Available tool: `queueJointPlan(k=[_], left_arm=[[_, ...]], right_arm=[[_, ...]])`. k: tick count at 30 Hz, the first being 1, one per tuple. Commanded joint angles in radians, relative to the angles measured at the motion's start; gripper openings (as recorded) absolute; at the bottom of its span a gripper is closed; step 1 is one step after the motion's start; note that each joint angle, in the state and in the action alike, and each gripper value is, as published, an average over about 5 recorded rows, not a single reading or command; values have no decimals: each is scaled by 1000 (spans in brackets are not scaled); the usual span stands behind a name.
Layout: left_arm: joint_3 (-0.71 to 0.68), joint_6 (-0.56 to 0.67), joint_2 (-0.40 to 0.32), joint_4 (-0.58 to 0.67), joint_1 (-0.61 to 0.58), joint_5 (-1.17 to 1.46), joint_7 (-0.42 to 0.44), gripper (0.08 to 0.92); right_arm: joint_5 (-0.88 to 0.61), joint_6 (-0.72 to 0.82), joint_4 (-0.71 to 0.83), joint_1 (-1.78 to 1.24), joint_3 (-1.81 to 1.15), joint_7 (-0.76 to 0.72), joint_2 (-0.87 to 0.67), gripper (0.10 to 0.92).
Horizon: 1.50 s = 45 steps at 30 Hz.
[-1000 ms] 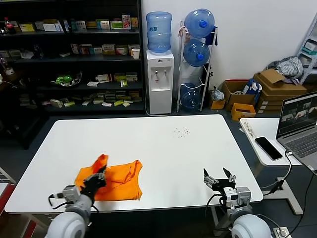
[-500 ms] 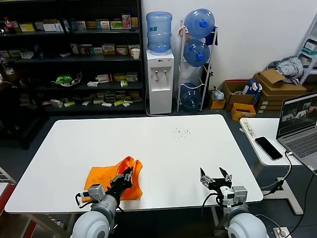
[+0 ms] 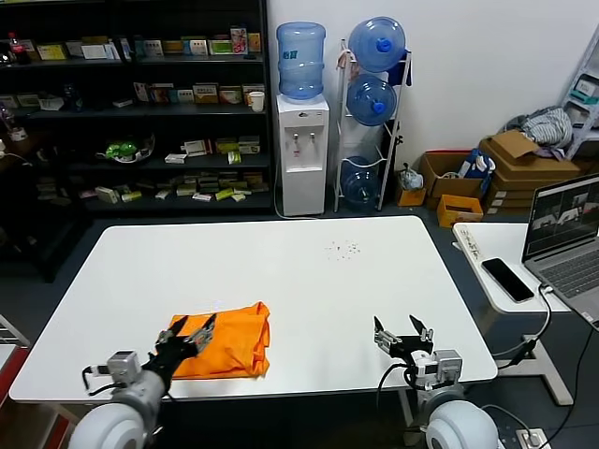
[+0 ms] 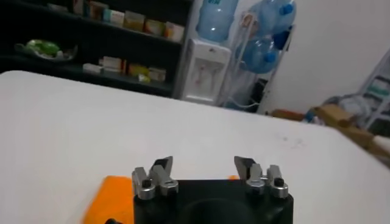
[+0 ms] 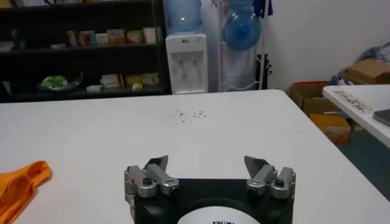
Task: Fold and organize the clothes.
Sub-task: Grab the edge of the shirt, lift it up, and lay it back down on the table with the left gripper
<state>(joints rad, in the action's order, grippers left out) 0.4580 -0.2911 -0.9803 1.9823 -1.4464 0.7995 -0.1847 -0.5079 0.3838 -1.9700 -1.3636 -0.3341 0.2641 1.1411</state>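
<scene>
The orange T-shirt (image 3: pixel 227 340) lies folded into a flat rectangle on the white table (image 3: pixel 281 281), near its front left edge. No lettering shows on the shirt. My left gripper (image 3: pixel 191 331) is open and empty, just over the shirt's left front part. In the left wrist view the gripper (image 4: pixel 203 165) has its jaws wide apart, with a strip of the shirt (image 4: pixel 106 201) below it. My right gripper (image 3: pixel 401 332) is open and empty near the table's front right. In the right wrist view the gripper (image 5: pixel 207 163) shows above bare table, with the shirt (image 5: pixel 18 185) far off to one side.
A side table at the right holds a laptop (image 3: pixel 566 234) and a phone. A few dark specks (image 3: pixel 343 248) lie on the far table. Shelves, a water dispenser (image 3: pixel 301 150) and cardboard boxes (image 3: pixel 517 168) stand beyond.
My left gripper has let go of the shirt and drawn back to the left and toward me. The raised fold now lies flat. The right gripper has shifted slightly left.
</scene>
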Motion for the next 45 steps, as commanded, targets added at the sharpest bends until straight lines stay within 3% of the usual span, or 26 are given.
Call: queueJointPlan(k=[1,9,19,37,42,45], left_arm=[[117,119,98,-368,-40,-28,264,776],[46,155,33,-450,109,-90,269,822],[5,157,12,-442,115,-94,243,807],[-2,180,-40,-351,82,-122,178,308],[18,181,-58,-200,44,-170,138,166],[39,140,-55,-49,21,-192,90,129]], right_arm=[[0,5,0,4,11,3,7,823],[-3,5,-14,-19,-12,2,0,823],[-2,6,-11,-17,-11,2,5,823],[-4,0,-11,-20,-19,4,0,823],[-4,-2,-5,-11,-17,5,3,823],[-3,-4,0,-6,-14,6,5,823]])
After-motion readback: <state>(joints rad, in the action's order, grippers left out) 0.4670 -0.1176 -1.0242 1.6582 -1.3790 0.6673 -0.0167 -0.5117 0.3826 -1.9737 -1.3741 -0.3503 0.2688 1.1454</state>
